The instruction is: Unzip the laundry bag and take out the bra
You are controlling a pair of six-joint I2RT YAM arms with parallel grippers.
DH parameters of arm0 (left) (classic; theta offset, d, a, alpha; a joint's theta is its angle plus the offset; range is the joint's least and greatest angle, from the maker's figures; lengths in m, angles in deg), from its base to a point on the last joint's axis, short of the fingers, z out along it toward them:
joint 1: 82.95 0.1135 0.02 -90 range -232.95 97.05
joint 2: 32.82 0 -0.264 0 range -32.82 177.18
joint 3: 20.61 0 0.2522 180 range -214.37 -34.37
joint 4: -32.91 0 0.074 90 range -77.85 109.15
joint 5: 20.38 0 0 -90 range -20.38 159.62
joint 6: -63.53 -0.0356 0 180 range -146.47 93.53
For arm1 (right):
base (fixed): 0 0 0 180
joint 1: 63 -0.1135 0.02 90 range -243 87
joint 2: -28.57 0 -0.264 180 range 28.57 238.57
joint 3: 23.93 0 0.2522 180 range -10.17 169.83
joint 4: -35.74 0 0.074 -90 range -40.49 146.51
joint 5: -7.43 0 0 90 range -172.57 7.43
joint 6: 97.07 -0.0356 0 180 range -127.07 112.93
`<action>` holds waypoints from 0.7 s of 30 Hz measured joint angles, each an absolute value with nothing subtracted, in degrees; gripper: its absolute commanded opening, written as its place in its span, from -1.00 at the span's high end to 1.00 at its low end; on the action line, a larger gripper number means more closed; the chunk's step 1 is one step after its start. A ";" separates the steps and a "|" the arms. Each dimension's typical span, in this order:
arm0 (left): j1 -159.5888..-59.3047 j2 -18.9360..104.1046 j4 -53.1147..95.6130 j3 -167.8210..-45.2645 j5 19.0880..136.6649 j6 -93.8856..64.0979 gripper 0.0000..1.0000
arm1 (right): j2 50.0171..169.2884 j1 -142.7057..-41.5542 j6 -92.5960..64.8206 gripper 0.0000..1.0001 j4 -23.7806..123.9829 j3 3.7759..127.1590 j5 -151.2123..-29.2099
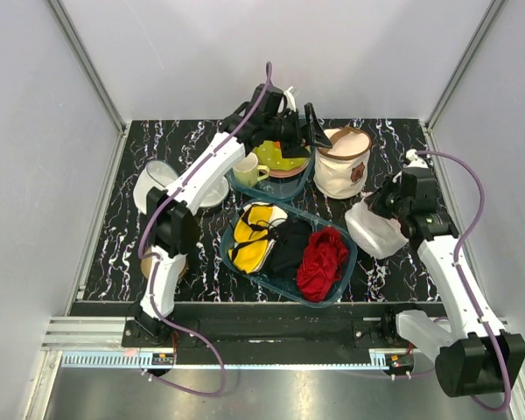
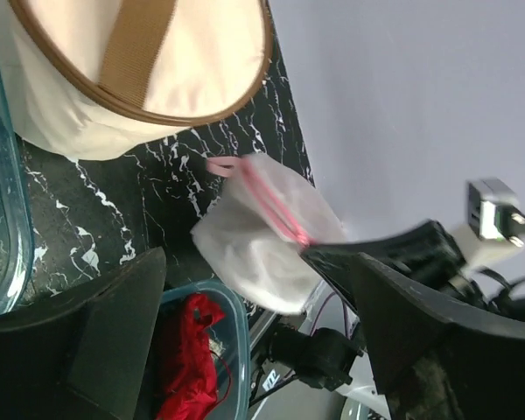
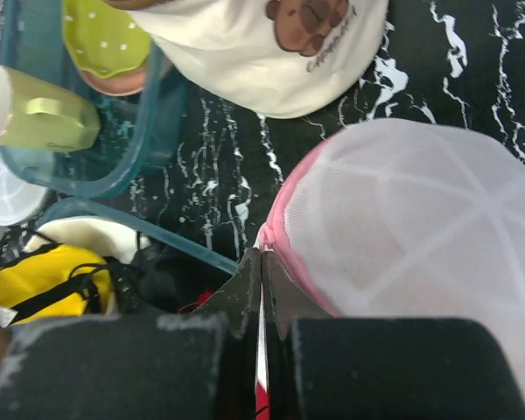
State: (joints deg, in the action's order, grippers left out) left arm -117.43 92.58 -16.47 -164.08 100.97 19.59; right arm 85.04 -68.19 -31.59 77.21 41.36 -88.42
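Observation:
The laundry bag [image 1: 374,229], a white mesh pouch with pink zip trim, hangs from my right gripper over the right of the table in front of the cream basket. It also shows in the left wrist view [image 2: 261,238] and the right wrist view [image 3: 420,219]. My right gripper [image 1: 383,206] [image 3: 262,259] is shut at the bag's left end, pinching a thin strip at the end of the pink trim. My left gripper [image 1: 310,131] [image 2: 245,267] is open and empty, raised at the back next to the basket. The bra is hidden; I only see vague pale shapes through the mesh.
A cream basket with brown straps [image 1: 341,162] stands at the back. A teal tray [image 1: 332,293] holds yellow, black and red cloths. A second tray [image 1: 236,185] holds a green mug [image 1: 248,171] and plates. A white mesh pouch [image 1: 156,184] hangs at the right.

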 measured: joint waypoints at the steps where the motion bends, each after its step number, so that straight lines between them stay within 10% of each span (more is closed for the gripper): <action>1: -117.49 91.80 -16.89 -163.87 101.01 19.13 -0.73 | 85.65 -68.19 -31.56 1.00 77.19 40.92 -87.78; 21: -127.55 92.65 -8.08 -161.02 107.99 26.89 -0.66 | 83.62 -67.39 -31.32 1.00 79.44 41.19 -71.67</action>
